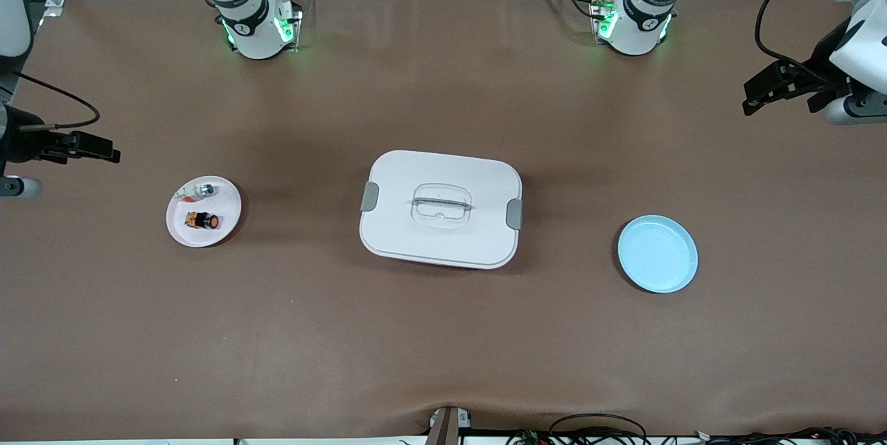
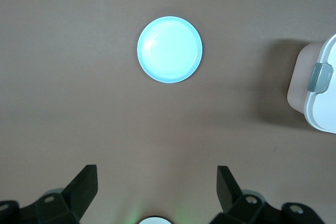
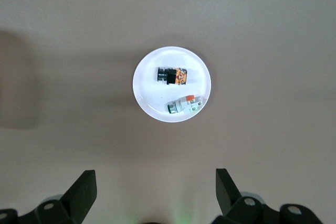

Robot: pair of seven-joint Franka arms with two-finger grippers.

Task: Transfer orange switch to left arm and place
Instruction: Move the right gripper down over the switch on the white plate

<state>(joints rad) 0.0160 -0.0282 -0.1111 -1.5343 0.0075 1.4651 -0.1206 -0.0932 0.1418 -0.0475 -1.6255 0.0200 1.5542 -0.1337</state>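
The orange switch, a tiny black cylinder with an orange face, lies on a small white plate toward the right arm's end of the table. The white box with grey clips sits mid-table. My right gripper hangs open and empty, high over the table's edge at the right arm's end, apart from the plate. At the left arm's end my left gripper hangs high, open and empty.
A small silver-white part with a red bit shares the white plate with the switch. A light blue plate lies bare toward the left arm's end. Brown table surface lies between the plates and the box.
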